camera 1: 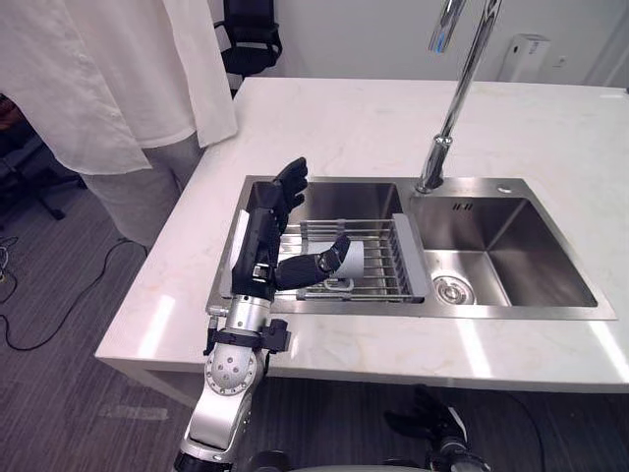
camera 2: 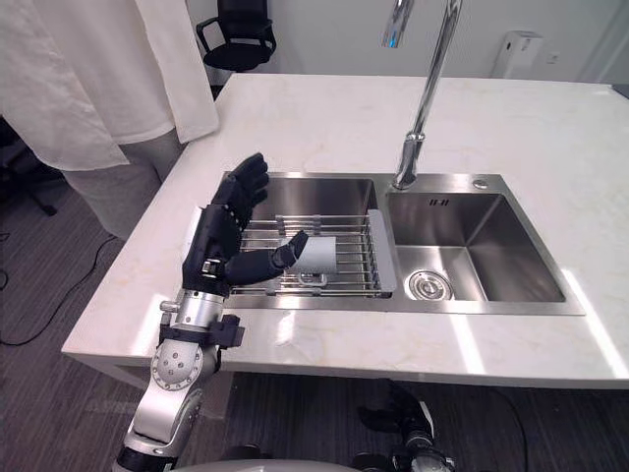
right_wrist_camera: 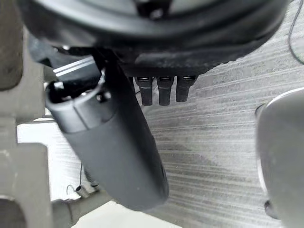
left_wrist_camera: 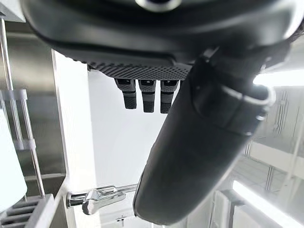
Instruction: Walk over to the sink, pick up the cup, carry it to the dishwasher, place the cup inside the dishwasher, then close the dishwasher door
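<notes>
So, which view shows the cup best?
The right eye view: the cup lies on its side on the wire rack, mostly clear of the thumb of the left hand. In the left eye view the thumb covers more of it. The left wrist view catches a white edge, probably the cup.

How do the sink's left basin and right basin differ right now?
The left basin holds a wire rack with the cup lying on its side; the right basin is bare, its drain showing. The left hand hovers open at the left basin; the faucet rises behind the right basin. Both are stainless steel, side by side.
</notes>
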